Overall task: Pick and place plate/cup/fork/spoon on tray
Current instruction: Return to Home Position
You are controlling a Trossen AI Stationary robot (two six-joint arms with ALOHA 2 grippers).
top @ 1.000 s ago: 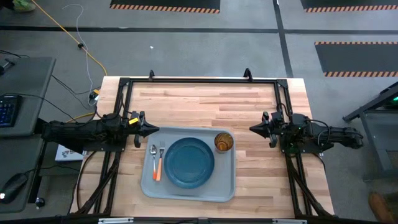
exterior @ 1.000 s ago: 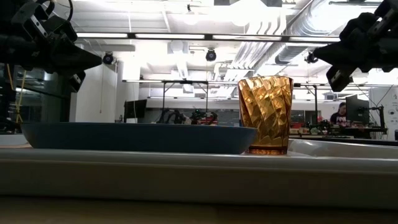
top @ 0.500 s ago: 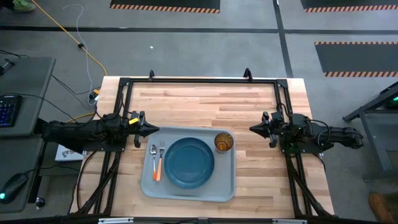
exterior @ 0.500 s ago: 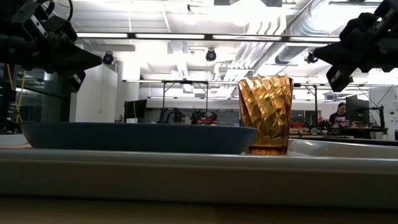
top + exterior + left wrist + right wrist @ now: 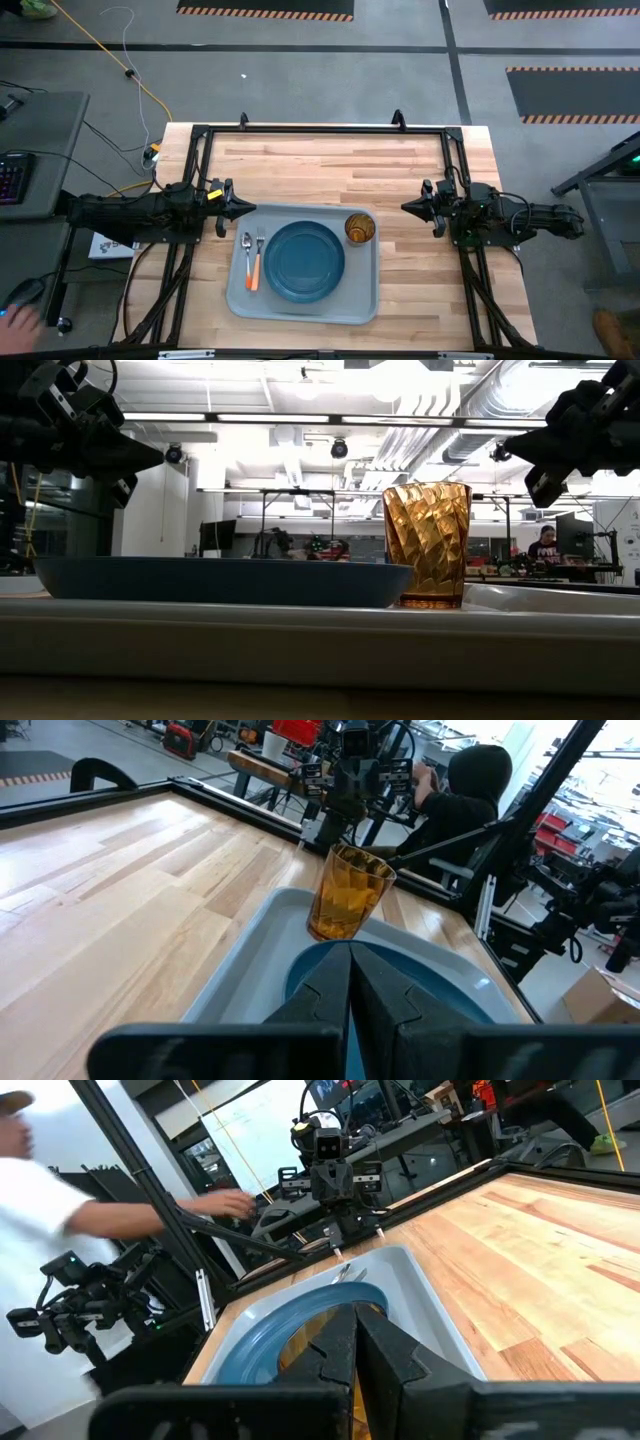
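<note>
The light grey-blue tray (image 5: 365,290) lies on the wooden table near its front edge. On it rest the dark blue plate (image 5: 305,260), the amber cup (image 5: 360,229) upright at its far right corner, and the fork (image 5: 259,259) and spoon (image 5: 248,258) side by side at its left. My left gripper (image 5: 250,208) is shut and empty, just off the tray's far left corner. My right gripper (image 5: 405,207) is shut and empty, right of the cup. The cup (image 5: 349,896) and plate (image 5: 320,975) also show in the left wrist view.
A black frame (image 5: 320,128) runs along the table's far and side edges. Bare wood (image 5: 330,165) lies beyond the tray. A person (image 5: 40,1190) moves beyond the table's left side; another person (image 5: 465,795) sits beyond its right side.
</note>
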